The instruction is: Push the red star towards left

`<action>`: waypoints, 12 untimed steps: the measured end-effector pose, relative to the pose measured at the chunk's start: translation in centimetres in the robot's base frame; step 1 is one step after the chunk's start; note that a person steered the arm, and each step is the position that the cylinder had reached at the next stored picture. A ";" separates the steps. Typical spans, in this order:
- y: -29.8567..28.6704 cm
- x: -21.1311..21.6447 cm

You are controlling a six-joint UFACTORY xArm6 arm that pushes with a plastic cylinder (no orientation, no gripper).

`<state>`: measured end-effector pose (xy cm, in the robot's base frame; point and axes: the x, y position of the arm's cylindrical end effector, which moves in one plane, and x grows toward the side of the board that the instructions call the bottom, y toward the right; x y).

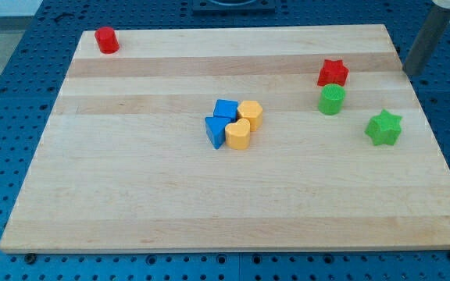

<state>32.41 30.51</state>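
The red star (333, 72) lies on the wooden board (131, 187) at the view's upper right. A green cylinder (331, 100) stands just below it, almost touching. My rod comes down at the view's top right edge, and my tip (412, 72) sits at the board's right rim, well to the right of the red star and apart from it.
A green star (384, 127) lies at the right, below the tip. Two blue blocks (220, 121) and two yellow blocks (244, 123) are clustered at the board's middle. A red cylinder (106, 40) stands at the upper left corner.
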 end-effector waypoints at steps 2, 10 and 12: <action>-5.3 1.6; -17.7 1.3; -27.6 -0.5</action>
